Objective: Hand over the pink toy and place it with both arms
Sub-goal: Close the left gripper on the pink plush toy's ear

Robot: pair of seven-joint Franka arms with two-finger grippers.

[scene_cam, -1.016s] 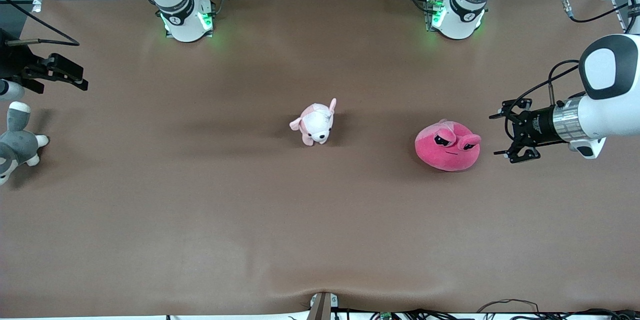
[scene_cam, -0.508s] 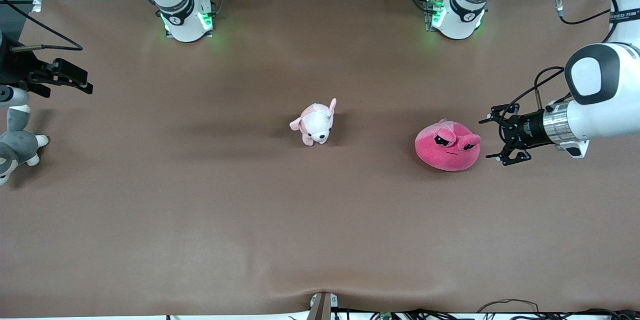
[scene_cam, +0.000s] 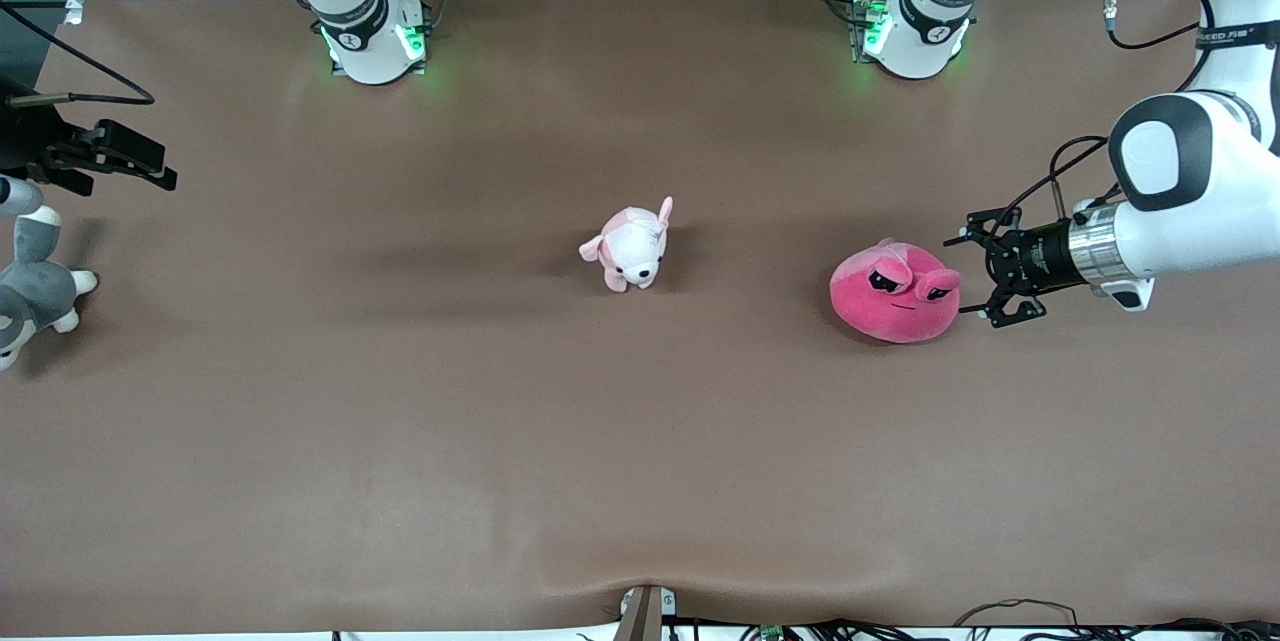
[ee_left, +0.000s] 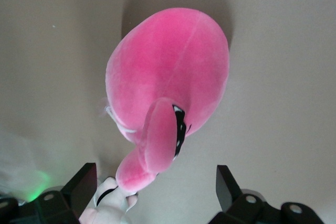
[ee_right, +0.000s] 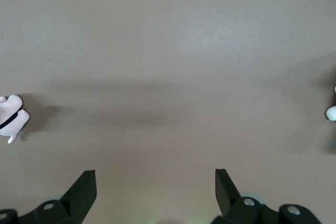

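Note:
The pink toy (scene_cam: 895, 301), a round hot-pink plush with two dark half-lidded eyes, lies on the brown table toward the left arm's end. My left gripper (scene_cam: 975, 281) is open and empty, still well above the table near the toy and pointing at it, its fingertips still short of the plush. In the left wrist view the toy (ee_left: 168, 82) fills the middle, ahead of the open left gripper (ee_left: 155, 177). My right gripper (scene_cam: 135, 161) is open and empty, and waits at the right arm's end of the table. Its wrist view shows the open right gripper (ee_right: 155, 182) over bare table.
A small pale pink-and-white puppy plush (scene_cam: 630, 249) stands mid-table and also shows in the left wrist view (ee_left: 107, 205). A grey-and-white plush (scene_cam: 30, 291) lies at the right arm's end, near the right gripper. The brown mat (scene_cam: 500, 441) spreads toward the front camera.
My left gripper has come down some way near the pink toy and is still well above the table, still open. The right gripper shifted only slightly. The plushes have not moved.

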